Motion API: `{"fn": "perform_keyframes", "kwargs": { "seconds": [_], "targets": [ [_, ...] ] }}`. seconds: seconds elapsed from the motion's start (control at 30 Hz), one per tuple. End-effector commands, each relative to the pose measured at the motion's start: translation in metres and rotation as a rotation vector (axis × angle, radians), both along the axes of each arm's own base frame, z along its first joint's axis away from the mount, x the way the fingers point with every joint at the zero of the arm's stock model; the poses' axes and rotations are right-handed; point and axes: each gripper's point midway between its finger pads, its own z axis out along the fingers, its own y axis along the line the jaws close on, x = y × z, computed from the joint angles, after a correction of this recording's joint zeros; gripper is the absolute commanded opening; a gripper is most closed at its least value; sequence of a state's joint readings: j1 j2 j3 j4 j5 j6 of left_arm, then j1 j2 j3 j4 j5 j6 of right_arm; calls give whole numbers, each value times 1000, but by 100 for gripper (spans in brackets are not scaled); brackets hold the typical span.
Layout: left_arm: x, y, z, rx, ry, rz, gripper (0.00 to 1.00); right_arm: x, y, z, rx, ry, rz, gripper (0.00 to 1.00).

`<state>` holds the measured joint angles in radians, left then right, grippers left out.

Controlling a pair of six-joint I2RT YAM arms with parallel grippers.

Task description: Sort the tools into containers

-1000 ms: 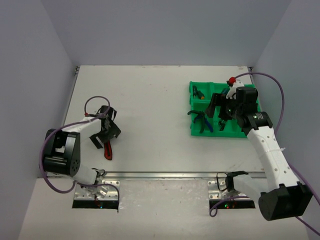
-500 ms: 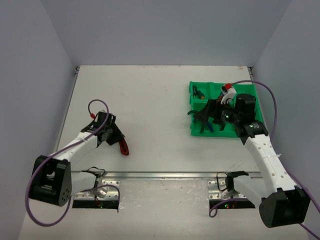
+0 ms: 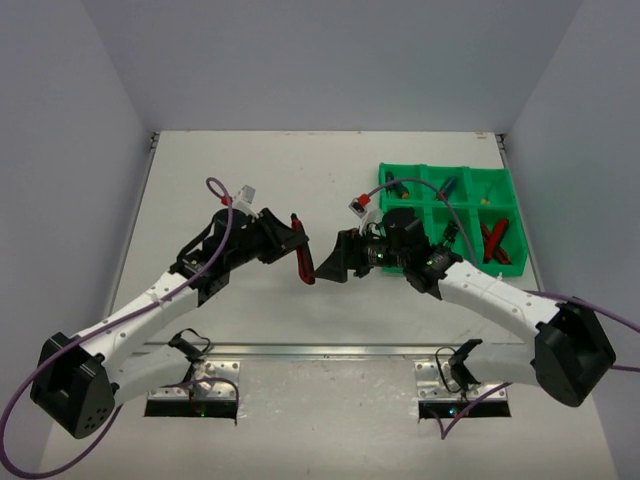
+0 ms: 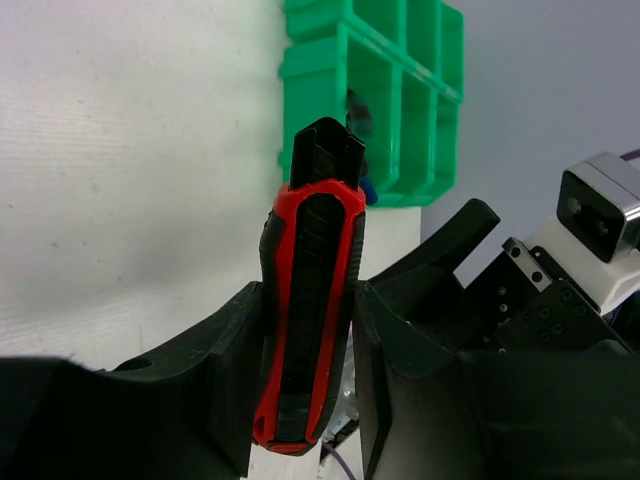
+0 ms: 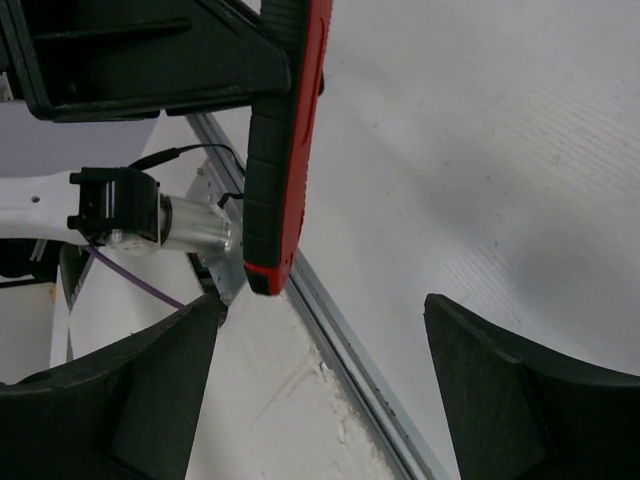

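Close to the arms' bases, the white table (image 3: 250,180) looks flat and dull, with fine lines in it. I see no loose tools lying on it.

In the middle, the left gripper (image 3: 290,238) squeezes a red tool (image 3: 304,262) between its two black fingers (image 4: 215,370). The tool is up in the air over the table, well apart from the tray. Its handle is long and round-edged, red with black strips. It looks like hard plastic with a grippy part. The right gripper (image 3: 335,260) is just beside it. Its fingers are spread wide and hold nothing. They are thick, black and curved.

Far back on the right sits the green tray (image 3: 430,168). It is shiny plastic with thin straight walls that make box-shaped spaces. Red cutters (image 3: 492,240) lie in the near right space. A blue-handled tool (image 3: 450,185) and another small tool (image 3: 400,188) lie in far spaces.

I think the job is nearly done. This red tool may be the last one, and it looks ready to be passed over.
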<state>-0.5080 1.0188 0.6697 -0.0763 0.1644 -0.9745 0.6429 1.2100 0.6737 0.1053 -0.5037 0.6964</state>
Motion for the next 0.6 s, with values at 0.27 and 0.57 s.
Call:
{"fn": "perform_keyframes", "kwargs": {
  "seconds": [0.27, 0.57],
  "targets": [
    [0, -26, 51, -136, -106, -71, 0, 25, 61, 32, 52, -89, -7, 39],
    [16, -9, 43, 47, -114, -13, 89, 41, 50, 25, -60, -107, -81, 0]
  ]
}}
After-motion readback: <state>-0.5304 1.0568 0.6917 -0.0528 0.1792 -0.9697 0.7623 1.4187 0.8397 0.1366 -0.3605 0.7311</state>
